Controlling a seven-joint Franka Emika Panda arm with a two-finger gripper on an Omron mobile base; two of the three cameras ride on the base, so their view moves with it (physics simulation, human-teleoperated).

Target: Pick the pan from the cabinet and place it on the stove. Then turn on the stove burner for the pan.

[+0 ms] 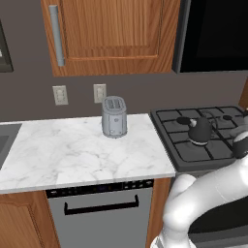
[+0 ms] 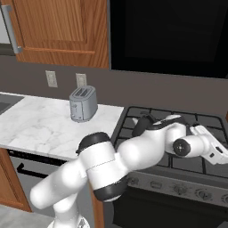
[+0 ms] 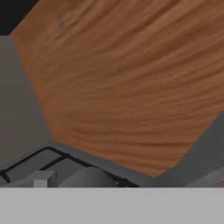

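Note:
The cabinet (image 1: 114,34) hangs above the counter, its reddish-brown door closed, with a long grey bar handle (image 1: 57,35); it also appears at the upper left as the cabinet (image 2: 58,31). The pan is out of view. The stove (image 1: 186,145) stands to the right of the counter with black grates, and the stove (image 2: 147,160) shows a row of knobs (image 2: 180,189) along its front. My arm reaches right over the stove's front. My gripper (image 2: 217,151) sits at the right edge of the right base view, fingers cut off by the frame; nothing shows in it.
A small black kettle (image 1: 199,131) stands on a left burner. A grey toaster (image 1: 114,117) sits on the marble counter (image 1: 72,155) near the stove. A dishwasher (image 1: 101,208) is below. The hand view faces a wood panel (image 3: 131,87) above a grate corner (image 3: 52,159).

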